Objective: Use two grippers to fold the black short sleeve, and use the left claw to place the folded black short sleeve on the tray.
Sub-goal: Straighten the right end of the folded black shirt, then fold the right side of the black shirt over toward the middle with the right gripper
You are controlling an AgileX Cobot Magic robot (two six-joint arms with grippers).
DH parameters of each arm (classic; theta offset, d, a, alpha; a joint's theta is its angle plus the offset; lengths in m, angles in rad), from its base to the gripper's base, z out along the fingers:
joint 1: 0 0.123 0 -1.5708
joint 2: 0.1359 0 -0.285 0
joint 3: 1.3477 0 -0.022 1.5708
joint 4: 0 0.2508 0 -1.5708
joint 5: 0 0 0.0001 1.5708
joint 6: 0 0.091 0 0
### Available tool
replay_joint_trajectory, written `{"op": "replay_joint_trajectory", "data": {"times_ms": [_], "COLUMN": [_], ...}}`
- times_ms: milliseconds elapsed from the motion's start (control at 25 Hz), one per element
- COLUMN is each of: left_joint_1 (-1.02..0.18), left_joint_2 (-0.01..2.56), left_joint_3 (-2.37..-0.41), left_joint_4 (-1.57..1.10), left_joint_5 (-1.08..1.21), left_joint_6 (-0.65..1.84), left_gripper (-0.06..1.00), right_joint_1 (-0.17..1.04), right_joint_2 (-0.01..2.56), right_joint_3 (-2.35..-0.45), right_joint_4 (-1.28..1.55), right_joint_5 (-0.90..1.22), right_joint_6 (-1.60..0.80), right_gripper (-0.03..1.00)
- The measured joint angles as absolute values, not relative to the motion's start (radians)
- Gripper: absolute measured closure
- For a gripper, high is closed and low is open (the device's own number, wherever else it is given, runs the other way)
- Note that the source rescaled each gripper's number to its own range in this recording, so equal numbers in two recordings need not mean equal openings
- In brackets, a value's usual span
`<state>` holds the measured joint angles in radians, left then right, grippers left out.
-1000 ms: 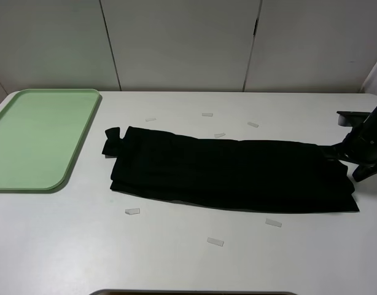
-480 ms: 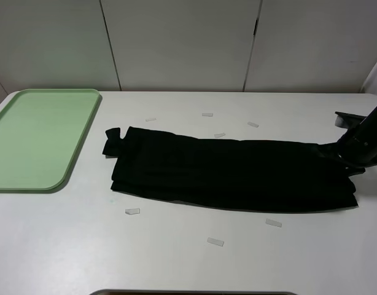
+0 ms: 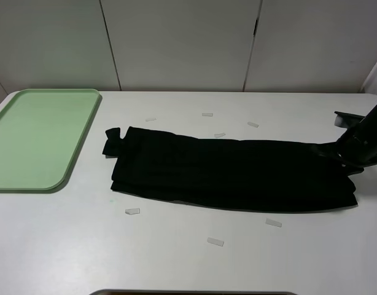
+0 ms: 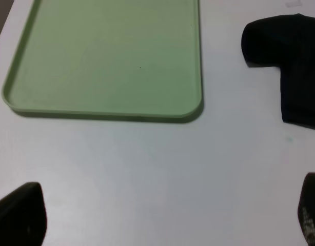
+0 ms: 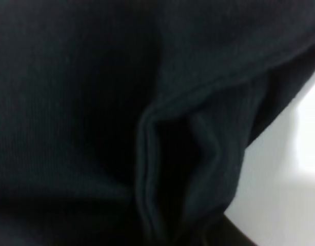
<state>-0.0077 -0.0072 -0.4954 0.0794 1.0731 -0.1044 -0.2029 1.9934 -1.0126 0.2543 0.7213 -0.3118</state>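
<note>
One black short sleeve (image 3: 225,172), soft fabric folded into a long strip, lies mid-bench (image 3: 66,246). One smooth green tray (image 3: 35,138) sits far left. The right gripper (image 3: 351,158) has its jaws clamped on the fabric's right end; the left gripper (image 4: 165,225) has its jaws apart.

In the high view the black jointed right arm (image 3: 366,138) is running out of the picture at three o'clock. Its small black claw, the right gripper (image 3: 347,161), is merging with the long black folded fabric T-shirt (image 3: 225,172), hiding its jaws, and the flat light-green plastic tray (image 3: 35,138) is being cropped at nine o'clock. Blurred black cloth is filling the right wrist view and hiding the fingers. The picture's edge is cutting the left gripper (image 4: 165,218) down to two black tips, and the small pale scraps (image 3: 132,211) are showing too small to identify.
</note>
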Motion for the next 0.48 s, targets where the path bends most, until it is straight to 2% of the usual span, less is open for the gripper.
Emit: {"op": "replay_joint_trajectory", "data": {"times_ms": [200, 480], "left_joint_1": [-0.008, -0.008], "left_joint_2": [-0.007, -0.007], "left_joint_3": [-0.495, -0.495], "left_joint_4": [0.079, 0.079], "left_joint_5": [1.073, 1.073], "left_joint_6": [-0.104, -0.104], "left_gripper": [-0.04, -0.04], "right_joint_1": [-0.203, -0.203], "right_joint_2": [1.955, 1.874], "right_joint_3": [-1.058, -1.233], "right_joint_4": [0.174, 0.032], "right_joint_5": [0.786, 0.951], "right_joint_6": [-0.296, -0.253], "right_gripper": [0.85, 0.85]}}
